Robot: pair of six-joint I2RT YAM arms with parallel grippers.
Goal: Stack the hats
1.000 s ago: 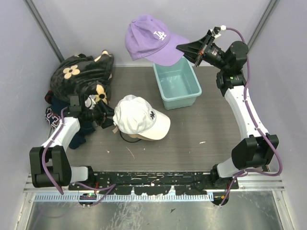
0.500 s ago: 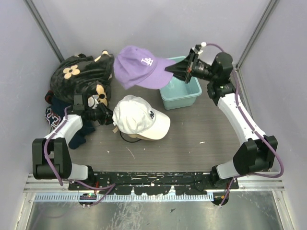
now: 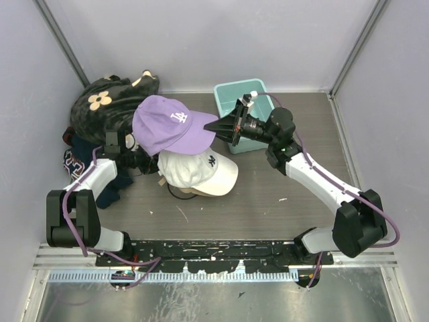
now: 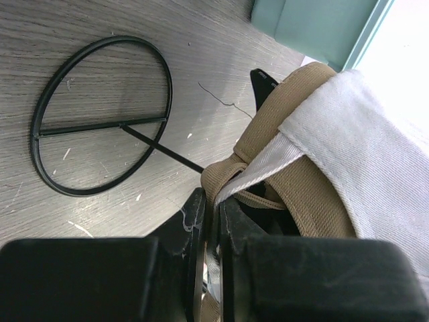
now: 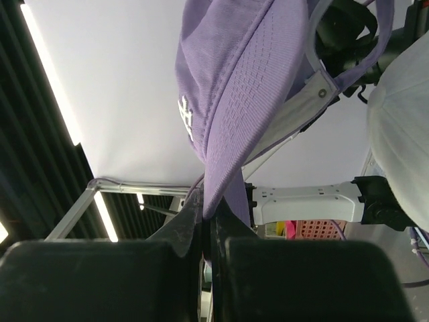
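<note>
While the right gripper [image 3: 213,125] is clenched on the curved brim of the purple fabric baseball cap [image 3: 167,124], that cap hangs in the air with its crown over the rear part of the white fabric baseball cap [image 3: 198,171]. Whether the two touch cannot be told. The white cap sits on the tan fabric baseball cap [image 3: 192,193], of which only an edge shows. Both rest on a black wire stand on the grey wood-grain bench [image 3: 281,188], near the teal plastic bin [image 3: 231,100].

The left gripper [image 4: 213,204] is closed on the rear of this pair. Its wrist view shows the white cap's inner band and the tan strap pinched between the jaws. A black cap cannot be made out.

Handling notes, as judgement:
- Weight: light. A pinch on the brim alone carries the whole purple cap.
- Stiffness: the brim appears stiff and holds its curve, while the crown is soft cloth and will dent or fold under pressure.
- Surface: woven fabric, unlikely to slip and not fragile.
- Hold point: the brim edge gives the firmest grasp. The rear strap serves to anchor the lower caps.
- Risk: a soft crown may snag or tilt on the cap below, so the brims should be lined up before release
</note>
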